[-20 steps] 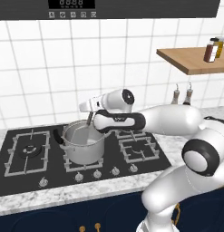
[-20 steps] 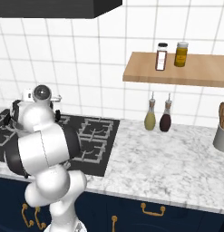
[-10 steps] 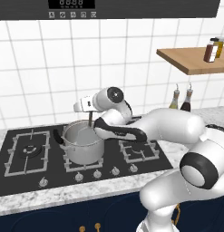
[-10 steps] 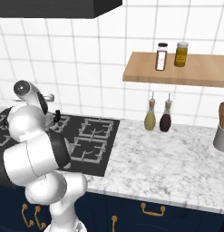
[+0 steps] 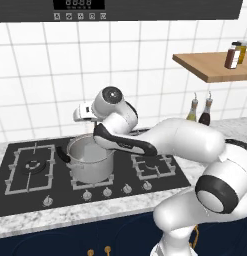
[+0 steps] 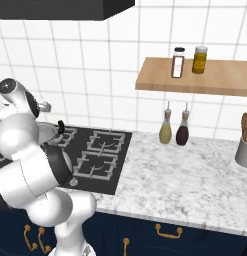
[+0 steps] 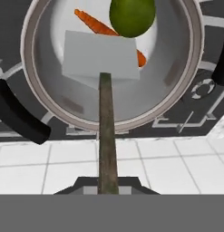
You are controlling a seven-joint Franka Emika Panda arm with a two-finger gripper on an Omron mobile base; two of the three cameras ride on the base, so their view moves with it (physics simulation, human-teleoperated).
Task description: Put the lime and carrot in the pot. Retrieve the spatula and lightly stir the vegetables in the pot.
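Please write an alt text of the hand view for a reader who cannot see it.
The gripper holds the spatula by its thin dark handle, and the flat grey blade reaches down into the steel pot. Inside the pot, the lime and the orange carrot lie just beyond the blade, which covers part of the carrot. The pot stands on a black stove.

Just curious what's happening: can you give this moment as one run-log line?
stage: stirring | gripper: shut on spatula | lime, carrot: in pot | pot: on hob

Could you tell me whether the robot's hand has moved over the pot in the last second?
Yes: in the left base view the hand has swung leftward over the pot.
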